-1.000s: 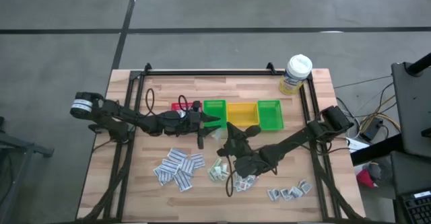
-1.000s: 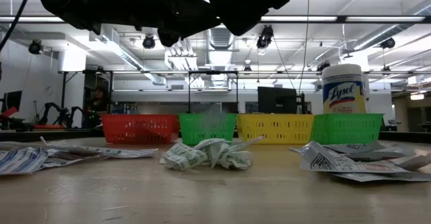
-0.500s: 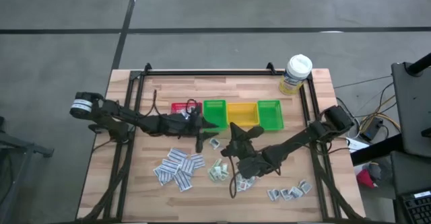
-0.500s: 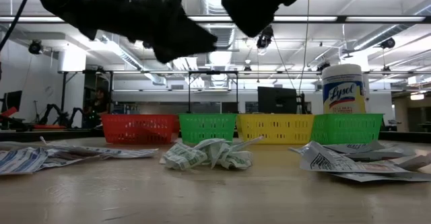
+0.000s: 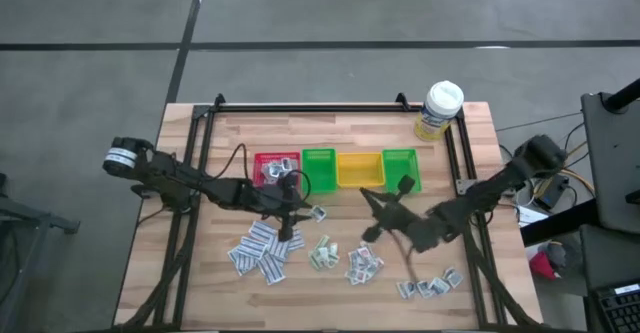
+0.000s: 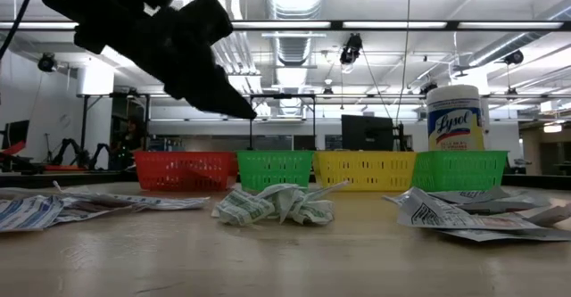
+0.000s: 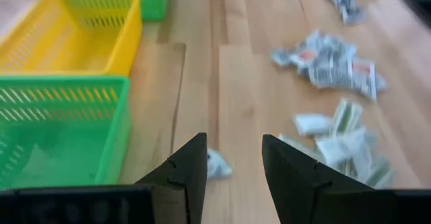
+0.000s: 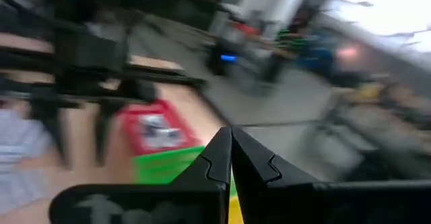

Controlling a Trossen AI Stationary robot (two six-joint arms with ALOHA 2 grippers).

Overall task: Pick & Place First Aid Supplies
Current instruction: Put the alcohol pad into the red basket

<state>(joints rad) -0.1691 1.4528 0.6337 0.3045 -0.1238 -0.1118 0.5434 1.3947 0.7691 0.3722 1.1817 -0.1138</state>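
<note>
Could nudge the lone packet [image 7: 217, 164] under the spread left gripper [image 7: 234, 158] toward the green bin [image 7: 60, 126] at nine o'clock; right gripper [image 8: 230, 150] pressed shut, on the move.

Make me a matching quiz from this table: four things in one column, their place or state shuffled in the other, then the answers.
Things:
1. red bin
2. yellow bin
3. white-capped bottle
4. right gripper

Place or state:
A. empty, between two green bins
B. shut, holding nothing
C. standing at the table's far right corner
D. holds white packets

Pairs: 1-D, 2-A, 3-C, 4-B
</note>
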